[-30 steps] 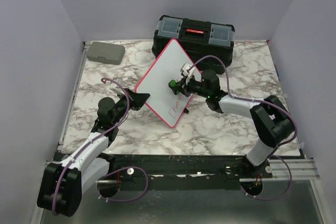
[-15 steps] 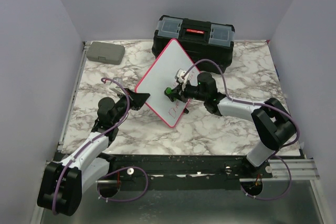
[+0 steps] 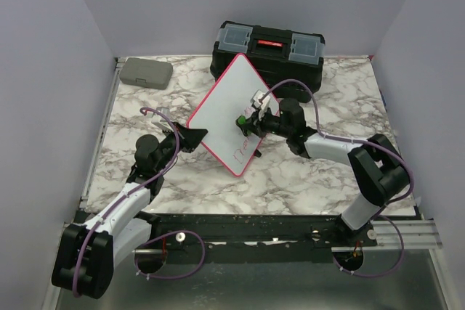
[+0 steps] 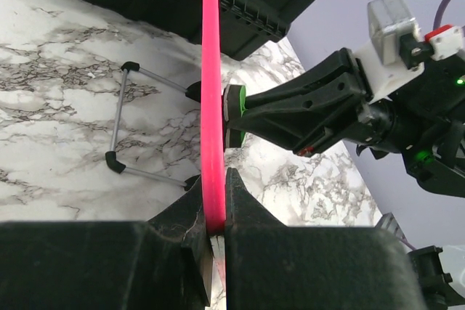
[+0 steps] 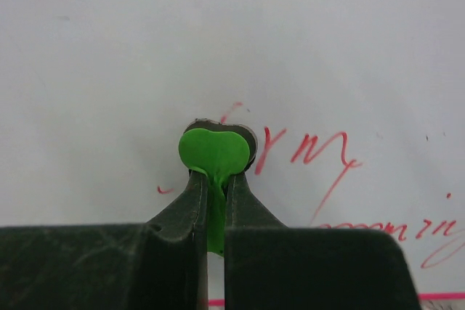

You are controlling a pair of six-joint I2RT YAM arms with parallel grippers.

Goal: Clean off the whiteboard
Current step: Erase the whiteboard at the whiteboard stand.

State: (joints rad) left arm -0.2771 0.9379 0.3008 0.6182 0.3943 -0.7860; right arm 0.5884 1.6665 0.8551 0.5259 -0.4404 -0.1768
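Left fingers [image 4: 240, 208] clamp the whiteboard [image 3: 225, 110] by its pink frame. Right fingers [image 5: 192, 201] pinch a green eraser [image 5: 214, 152] — pressed to the board among red writing [image 5: 312, 152].

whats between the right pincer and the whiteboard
A small green eraser, clamped in the right pincer, with its dark pad against the whiteboard. The right wrist view shows it head-on, and the left wrist view shows it edge-on beside the board's pink frame.
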